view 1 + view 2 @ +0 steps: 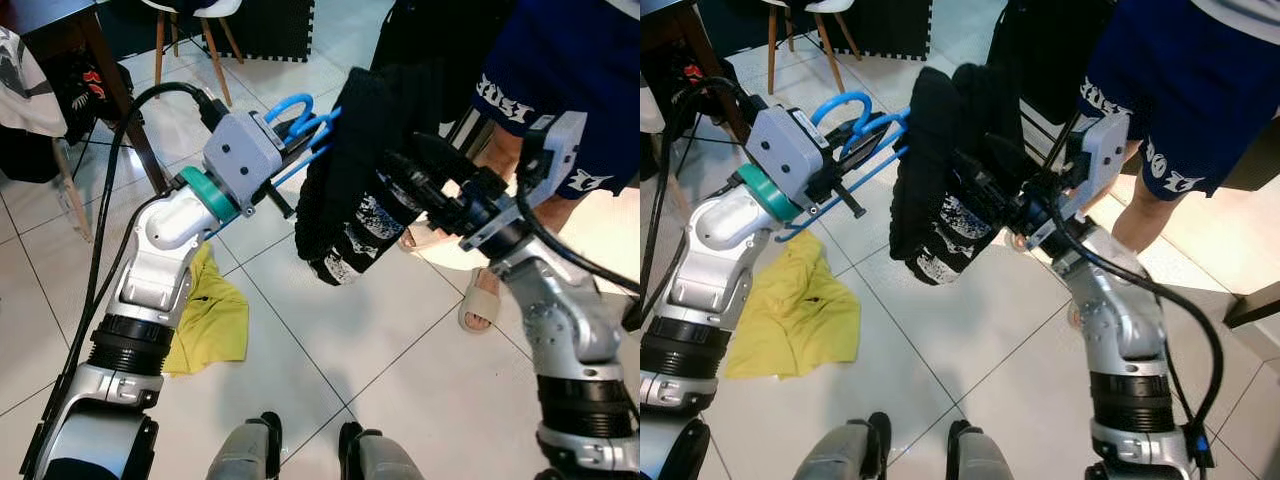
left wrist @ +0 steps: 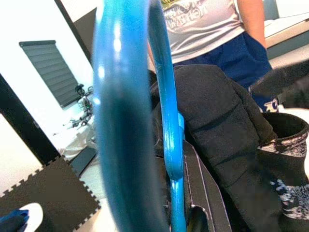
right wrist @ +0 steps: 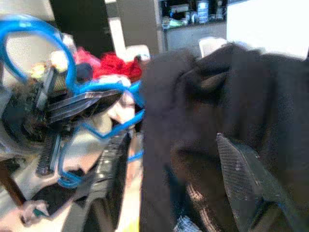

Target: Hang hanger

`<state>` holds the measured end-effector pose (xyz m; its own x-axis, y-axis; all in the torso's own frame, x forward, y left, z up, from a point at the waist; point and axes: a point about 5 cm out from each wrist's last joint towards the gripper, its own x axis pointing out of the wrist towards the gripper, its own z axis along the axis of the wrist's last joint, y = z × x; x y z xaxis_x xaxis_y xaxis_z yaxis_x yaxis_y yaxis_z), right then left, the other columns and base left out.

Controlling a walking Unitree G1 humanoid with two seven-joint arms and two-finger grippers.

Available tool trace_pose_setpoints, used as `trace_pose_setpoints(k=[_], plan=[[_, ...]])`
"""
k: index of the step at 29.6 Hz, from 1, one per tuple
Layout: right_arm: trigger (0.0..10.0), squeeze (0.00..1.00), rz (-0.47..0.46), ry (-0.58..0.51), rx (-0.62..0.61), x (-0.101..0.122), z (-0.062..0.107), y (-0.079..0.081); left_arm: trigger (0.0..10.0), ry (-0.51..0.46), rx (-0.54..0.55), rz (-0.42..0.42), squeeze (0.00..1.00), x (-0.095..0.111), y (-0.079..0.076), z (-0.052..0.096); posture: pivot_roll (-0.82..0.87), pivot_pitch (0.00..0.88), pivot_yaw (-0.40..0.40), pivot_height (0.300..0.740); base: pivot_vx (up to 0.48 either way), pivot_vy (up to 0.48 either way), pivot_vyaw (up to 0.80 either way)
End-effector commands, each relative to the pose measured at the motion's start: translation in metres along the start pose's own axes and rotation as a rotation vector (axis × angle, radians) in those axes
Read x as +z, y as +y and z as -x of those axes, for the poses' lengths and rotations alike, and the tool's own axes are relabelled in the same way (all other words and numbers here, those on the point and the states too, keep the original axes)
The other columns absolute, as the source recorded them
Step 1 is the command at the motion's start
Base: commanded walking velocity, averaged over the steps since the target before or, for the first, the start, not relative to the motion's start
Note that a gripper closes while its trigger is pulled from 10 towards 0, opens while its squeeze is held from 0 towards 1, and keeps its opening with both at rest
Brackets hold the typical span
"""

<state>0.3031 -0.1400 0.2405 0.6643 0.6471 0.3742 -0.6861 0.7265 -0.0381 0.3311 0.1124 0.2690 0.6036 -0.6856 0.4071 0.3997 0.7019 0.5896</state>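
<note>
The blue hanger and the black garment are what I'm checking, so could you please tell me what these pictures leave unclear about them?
- Blue hanger, head views: its far end is hidden inside the black garment.
- Left wrist view: the hanger's hook is blurred by closeness.
- Right tool, head views: its fingertips are spread apart in front of the garment; whether they grip it is unclear.
- Left tool: its fingers lie along the hanger; closure is unclear.
- Person: cut off by the top edge.

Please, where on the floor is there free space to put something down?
Free tiles lie between the yellow cloth and the right arm, below the black garment. It is crowded higher up: the left hand holds the blue hanger, a person's feet stand at the right, chair legs behind.
</note>
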Motion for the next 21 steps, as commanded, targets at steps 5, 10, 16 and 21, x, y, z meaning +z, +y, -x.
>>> trace_pose_setpoints(k=[5,10,16,21], plan=[[10.0,0.31,0.142,-0.022,-0.165,-0.008,-0.007,0.009,0.0,-0.062,0.022,-0.031,0.0,0.01,0.003,-0.005,0.04,0.151,0.016,0.74,0.0,0.0,0.0],[10.0,0.0,0.162,-0.059,-0.227,-0.007,-0.011,0.011,0.0,-0.066,0.018,-0.027,0.0,0.011,0.001,-0.006,0.04,0.151,0.017,0.74,0.0,0.0,0.0],[10.0,0.0,0.112,-0.072,-0.232,-0.015,-0.026,0.024,0.0,-0.076,0.015,-0.017,0.0,0.012,-0.001,-0.008,0.05,0.149,0.017,0.74,0.0,0.0,0.0],[10.0,0.0,0.04,-0.035,-0.131,-0.03,-0.037,0.047,0.0,-0.087,0.014,-0.015,0.0,0.014,-0.002,-0.011,0.05,0.148,0.014,0.74,0.0,0.0,0.0]])
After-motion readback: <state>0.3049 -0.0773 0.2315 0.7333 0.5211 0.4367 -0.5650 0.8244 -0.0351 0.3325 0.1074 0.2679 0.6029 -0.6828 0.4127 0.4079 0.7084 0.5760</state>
